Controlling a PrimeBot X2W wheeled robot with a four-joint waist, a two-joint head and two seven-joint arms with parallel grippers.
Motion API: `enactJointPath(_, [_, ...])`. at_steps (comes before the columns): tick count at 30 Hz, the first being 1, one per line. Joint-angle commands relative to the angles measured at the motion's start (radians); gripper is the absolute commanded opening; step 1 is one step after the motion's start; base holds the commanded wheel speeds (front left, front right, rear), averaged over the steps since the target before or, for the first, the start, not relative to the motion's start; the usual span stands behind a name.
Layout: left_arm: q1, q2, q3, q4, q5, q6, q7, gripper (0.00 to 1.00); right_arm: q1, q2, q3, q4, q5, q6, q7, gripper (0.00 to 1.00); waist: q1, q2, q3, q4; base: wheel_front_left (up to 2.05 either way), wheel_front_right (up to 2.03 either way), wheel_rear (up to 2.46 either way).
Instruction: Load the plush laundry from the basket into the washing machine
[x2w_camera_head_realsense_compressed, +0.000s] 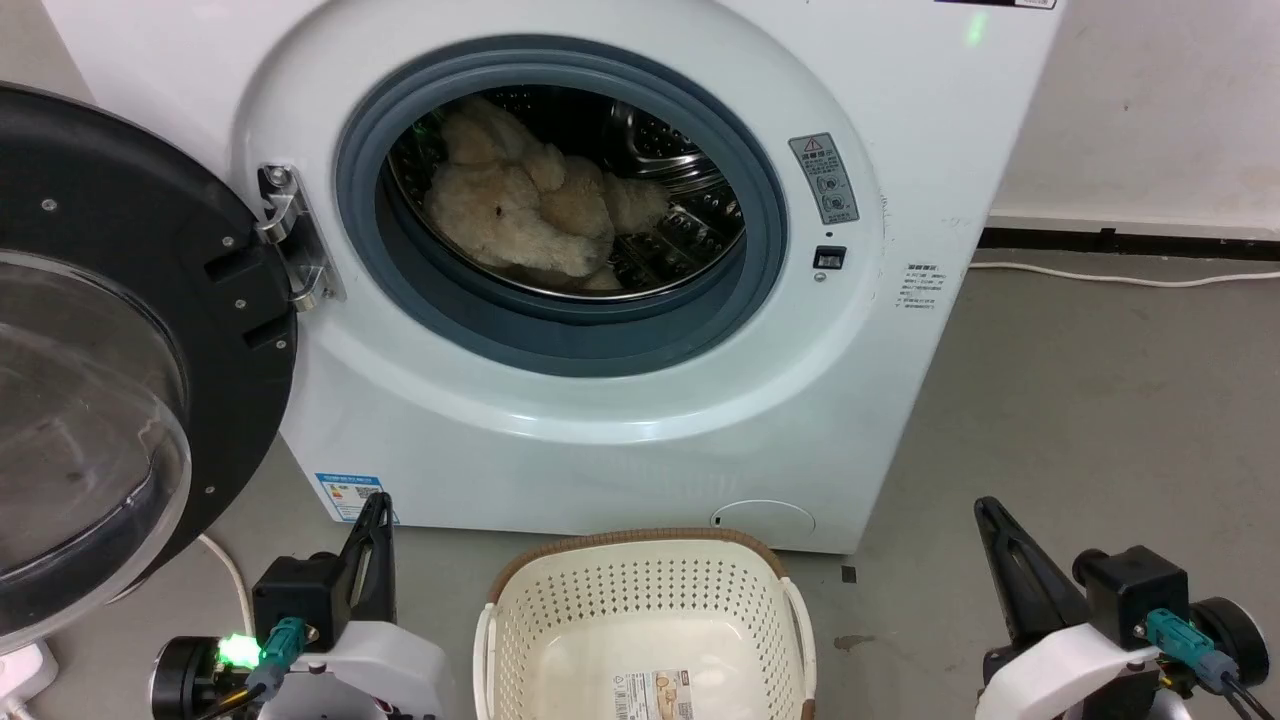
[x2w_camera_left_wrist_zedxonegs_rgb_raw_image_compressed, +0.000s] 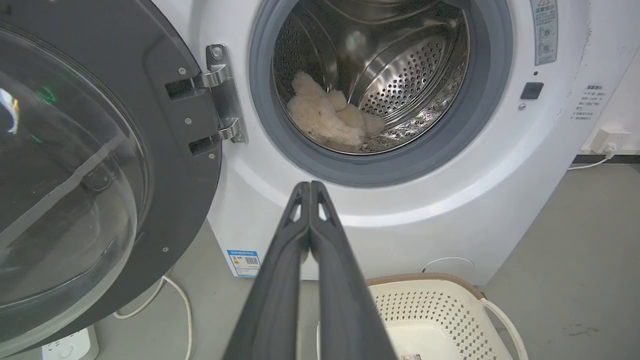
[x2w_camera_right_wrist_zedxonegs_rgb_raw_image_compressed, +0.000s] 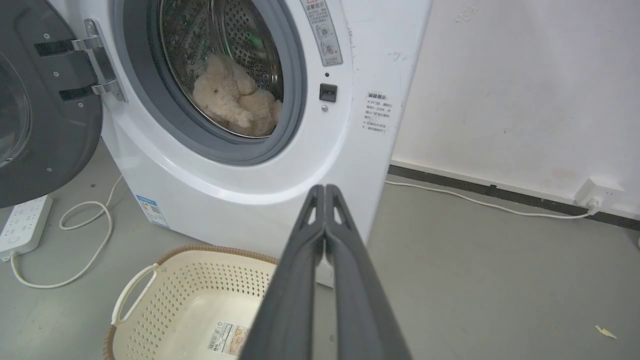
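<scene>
The shaggy cream-beige plush toy has soft, rough-looking fur. The perforated steel drum is glossy, mirror-like metal. The big white washing machine has a smooth, slightly glossy front and a matt grey rubber seal. Its round door is clear and glossy in a matt black frame. The cream rectangular basket is smooth perforated plastic with a brown woven-look rim.

Long dark-grey fingers, tapering, small triangular slots near tips. White rounded wrist shells. Black blocks behind fingers. Teal connectors with dark cables. Green light lit on left wrist, round black knobs outboard
</scene>
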Motion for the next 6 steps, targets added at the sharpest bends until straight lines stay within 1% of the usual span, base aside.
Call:
enactJointPath(1, [-0.001,0.000,0.002,0.002,0.003,-0.005,0.000,0.00,-0.012,-0.002,0.000,0.002,-0.008,0.001,0.001,0.00,-0.0001,0.0000,0.000,0.000,0.00,0.00,0.00])
enactJointPath(6, [-0.001,-0.001,0.002,0.002,0.003,-0.005,0.000,0.00,-0.012,-0.002,0.000,0.002,-0.008,0.001,0.001,0.00,-0.0001,0.0000,0.000,0.000,0.00,0.00,0.00])
